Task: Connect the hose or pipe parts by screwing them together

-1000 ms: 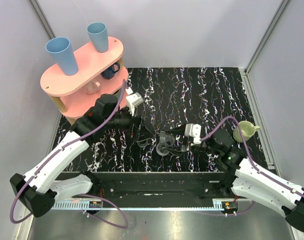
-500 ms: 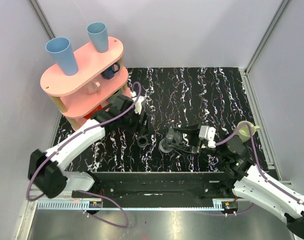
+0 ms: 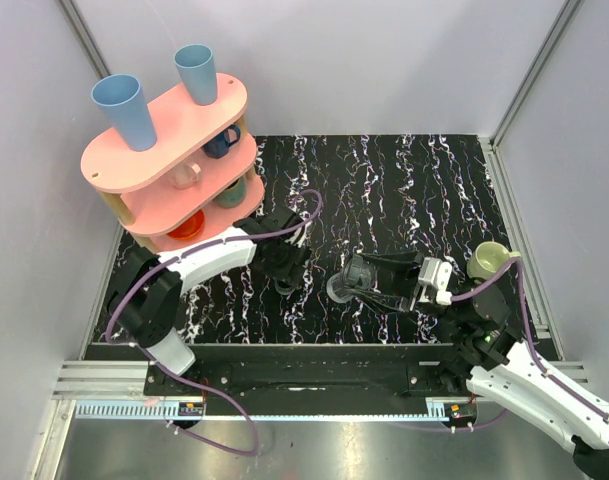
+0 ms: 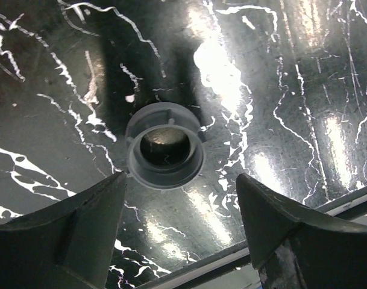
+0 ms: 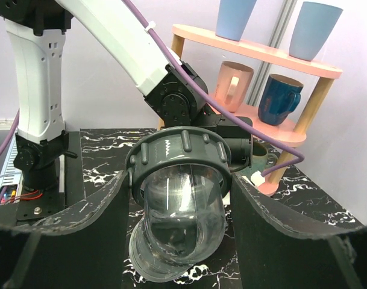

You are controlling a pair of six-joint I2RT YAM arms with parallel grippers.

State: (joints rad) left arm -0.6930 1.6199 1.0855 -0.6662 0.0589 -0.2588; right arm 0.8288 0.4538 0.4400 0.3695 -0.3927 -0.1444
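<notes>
A grey ring-like fitting (image 4: 165,147) lies flat on the black marbled table (image 4: 304,90), its hole facing up. My left gripper (image 4: 180,180) hangs just above it, open, one finger to each side of the ring's near edge and nothing between them. My right gripper (image 5: 180,180) is shut on the other pipe part, a clear elbow (image 5: 182,226) with a dark grey ribbed collar (image 5: 177,153). It holds this part sideways, a little above the table. In the top view this part (image 3: 342,288) sits just right of the left gripper (image 3: 284,268).
A pink three-tier shelf (image 3: 169,130) stands at the back left with blue cups on top and mugs below. A pale green mug (image 3: 489,260) sits at the right edge. The table's metal near edge (image 4: 279,229) runs close behind the left fingers.
My left arm swung right and nearer, coming down over the ring, and its jaws narrowed a little. My right gripper carried the elbow part slightly to the right.
</notes>
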